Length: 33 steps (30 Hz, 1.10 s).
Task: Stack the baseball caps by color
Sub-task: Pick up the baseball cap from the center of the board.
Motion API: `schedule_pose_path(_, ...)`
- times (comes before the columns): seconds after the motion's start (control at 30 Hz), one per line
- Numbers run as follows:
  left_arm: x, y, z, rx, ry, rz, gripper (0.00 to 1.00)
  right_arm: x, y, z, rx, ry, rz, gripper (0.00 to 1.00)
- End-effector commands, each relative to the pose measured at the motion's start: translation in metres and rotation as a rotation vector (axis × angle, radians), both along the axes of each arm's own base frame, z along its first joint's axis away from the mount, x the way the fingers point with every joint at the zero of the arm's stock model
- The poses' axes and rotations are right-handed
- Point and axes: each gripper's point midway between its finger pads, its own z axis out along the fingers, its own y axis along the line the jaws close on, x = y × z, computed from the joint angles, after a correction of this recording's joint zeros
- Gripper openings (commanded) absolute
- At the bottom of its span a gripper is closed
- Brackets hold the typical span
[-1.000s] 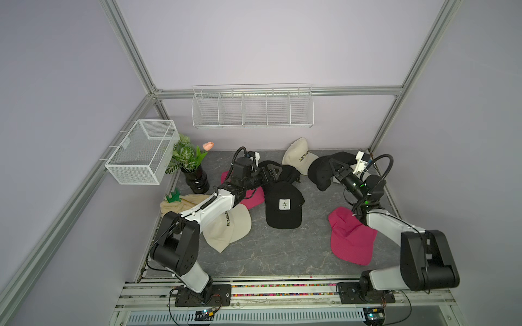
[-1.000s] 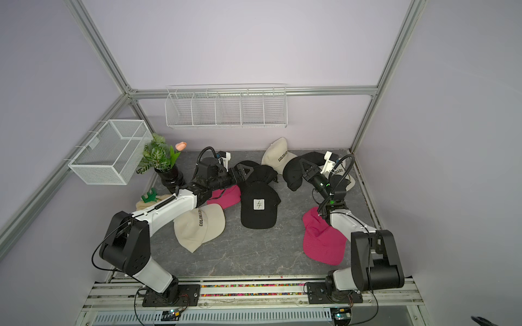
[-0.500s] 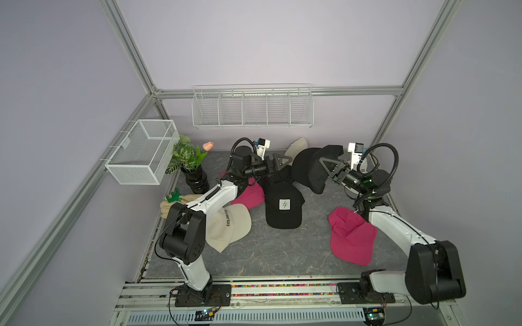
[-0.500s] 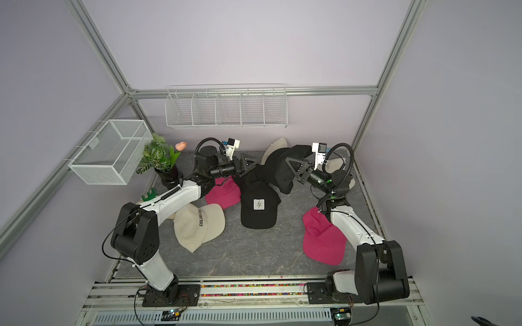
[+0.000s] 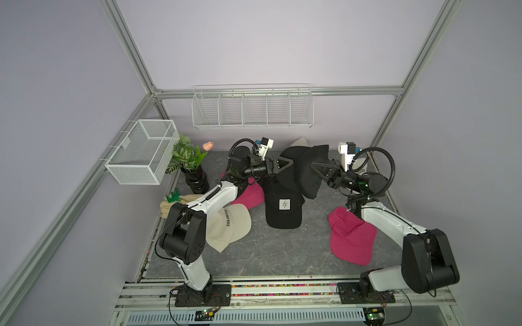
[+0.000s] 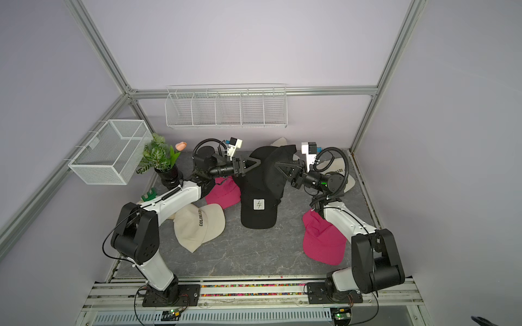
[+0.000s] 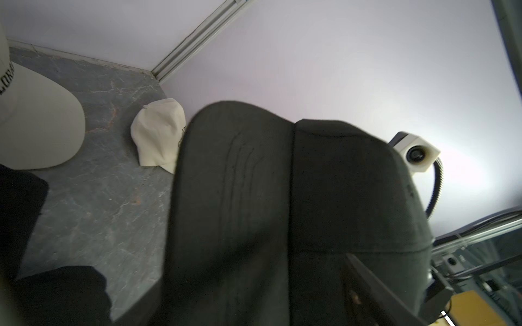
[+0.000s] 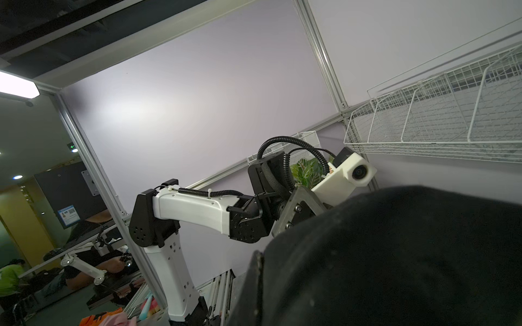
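The bench (image 5: 268,254) is a grey marbled surface inside a framed enclosure. A white wire rack (image 5: 252,108) is mounted on the rear wall. A white mesh basket (image 5: 141,152) hangs on the left wall.

Raised cap: one black cap (image 5: 306,180) is held clear of the bench, above its rear centre, between the two arms. It fills the lower right part of the right wrist view (image 8: 395,254).

Right gripper (image 5: 315,167): jaws closed on the right side of the raised black cap.

Left gripper (image 5: 288,163): fingertips are at the left side of the same cap. The jaws are still open and do not yet grip the fabric.

Caps lying on the bench:
- Pink mesh cap (image 5: 350,240): near the front right corner, partly under the right arm.
- Cream "COLORADO" cap (image 5: 234,225): front left, beside the left arm.
- Black logo cap (image 5: 283,214): centre, brim toward the front edge.
- Second pink cap (image 5: 250,196): left of the logo cap, partly under the left arm.
- Second cream cap (image 5: 360,168): rear right corner, behind the right arm.
- Third cream cap (image 5: 300,140): rear edge, mostly hidden by the raised cap.

A potted plant (image 5: 189,163) stands in the rear left corner. A folded cream towel (image 5: 169,204) carrying a green toy (image 5: 173,195) lies at the left edge.
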Motion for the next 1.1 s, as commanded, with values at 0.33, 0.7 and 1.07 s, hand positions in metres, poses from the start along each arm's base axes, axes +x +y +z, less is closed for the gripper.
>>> schedule_pose_path(0.33, 0.004, 0.036, 0.023, -0.011, -0.057, 0.122, 0.00, 0.042, -0.034, -0.063, -0.129, 0.281, -0.284, 0.90)
schedule_pose_path(0.7, 0.012, 0.028, 0.050, -0.149, 0.009, 0.076, 0.00, 0.031, -0.043, -0.049, 0.073, 0.311, -0.296, 0.89)
schedule_pose_path(1.07, 0.020, 0.021, 0.041, -0.135, 0.043, 0.083, 0.00, 0.033, -0.039, -0.030, 0.186, 0.254, -0.232, 0.89)
